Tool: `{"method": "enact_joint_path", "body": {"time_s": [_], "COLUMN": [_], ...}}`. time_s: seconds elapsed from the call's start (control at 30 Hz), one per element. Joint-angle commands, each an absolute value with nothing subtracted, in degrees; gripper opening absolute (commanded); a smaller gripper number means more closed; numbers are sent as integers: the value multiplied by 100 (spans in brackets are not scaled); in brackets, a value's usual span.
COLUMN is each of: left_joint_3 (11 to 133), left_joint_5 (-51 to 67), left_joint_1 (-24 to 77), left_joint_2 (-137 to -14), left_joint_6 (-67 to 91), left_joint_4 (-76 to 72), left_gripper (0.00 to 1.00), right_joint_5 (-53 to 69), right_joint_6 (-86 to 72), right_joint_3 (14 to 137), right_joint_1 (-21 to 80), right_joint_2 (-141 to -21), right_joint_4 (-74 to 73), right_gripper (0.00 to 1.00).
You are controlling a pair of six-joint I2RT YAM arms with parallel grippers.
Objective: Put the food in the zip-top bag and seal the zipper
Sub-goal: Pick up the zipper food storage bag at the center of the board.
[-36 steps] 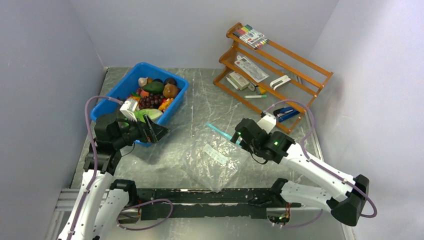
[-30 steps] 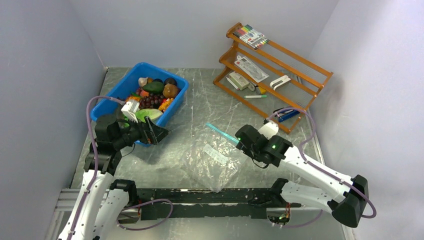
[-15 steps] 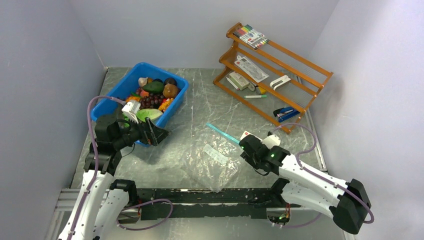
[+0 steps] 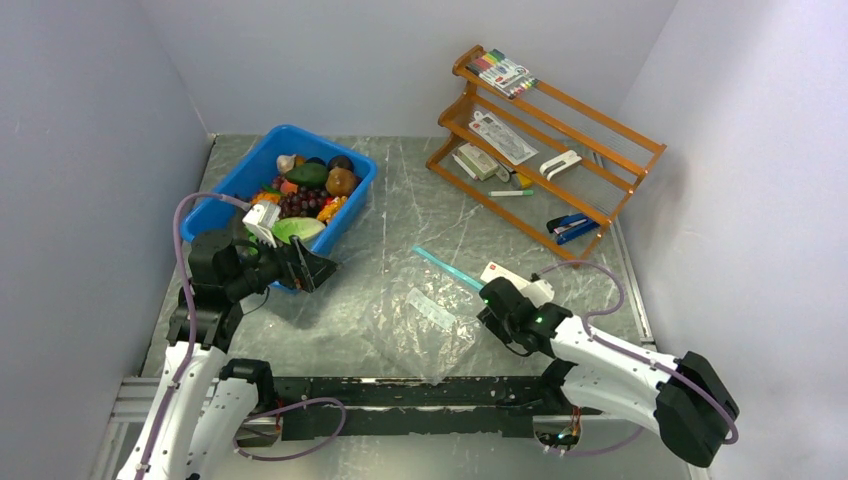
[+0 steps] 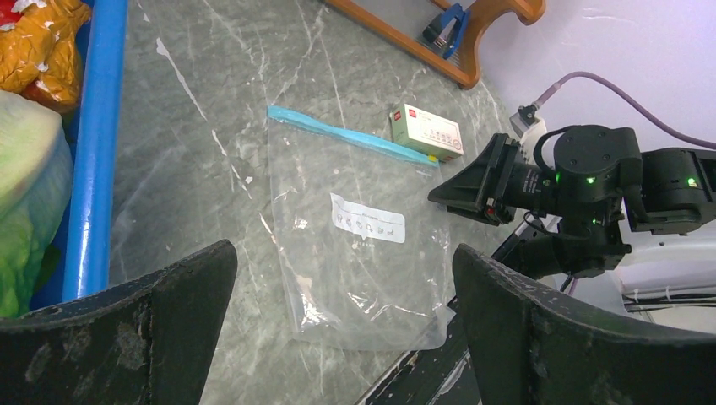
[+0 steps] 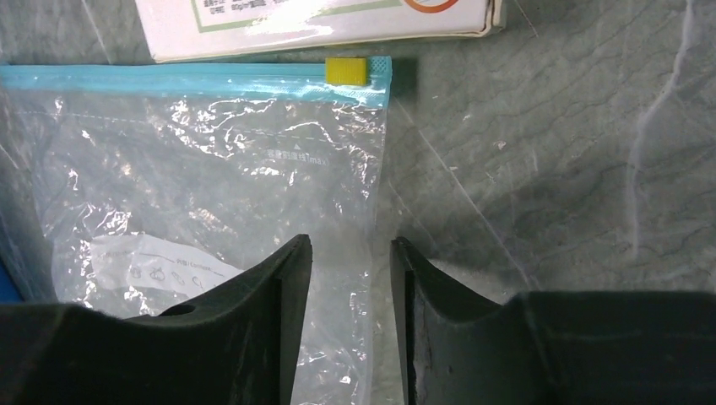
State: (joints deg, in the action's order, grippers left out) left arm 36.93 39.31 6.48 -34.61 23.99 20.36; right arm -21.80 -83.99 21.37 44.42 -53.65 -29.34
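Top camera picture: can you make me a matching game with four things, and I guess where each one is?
Things:
1. grapes
2. bag
3. markers
4. box

Places or states:
A. on top of the rack
B. inside the blue bin
C. right by the yellow zipper tip
D. clear, lying flat and empty

Pairs: 1-B, 2-D, 3-A, 4-C

The zip-top bag (image 4: pixel 420 325) lies centre, bin (image 4: pixel 352 212) behind-left, rack (image 4: pixel 590 120) behind-right, box (image 4: pixel 505 275) just beyond its zipper (image 4: pixel 440 263).
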Motion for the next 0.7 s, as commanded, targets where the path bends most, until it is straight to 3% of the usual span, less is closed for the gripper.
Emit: {"method": "enact_joint_path", "body": {"time_s": [0.0,0.33,0.67], "left_joint_3": [3700,3700,3607], "left_joint_5": [3962,4073,4499], "left_joint_1": [650,650,650], "left_joint_2": [-3459,-3474,-3451], "left_joint_6": [2329,2315,2314], "left_joint_4": [1947,1932,1658], "left_gripper": [98,95,91], "right_joint_5": [-2219,-2131,-1587], "right_joint_6": [-8380,-7254,-5224], "right_joint_3": [1943,1680,2108], "right_joint_1": [4380,4377,4378], "right_joint_2": [-5353,-4833,-4411], "right_joint_4": [-2442,-1578,-789], "right_gripper": [36,1,0]}}
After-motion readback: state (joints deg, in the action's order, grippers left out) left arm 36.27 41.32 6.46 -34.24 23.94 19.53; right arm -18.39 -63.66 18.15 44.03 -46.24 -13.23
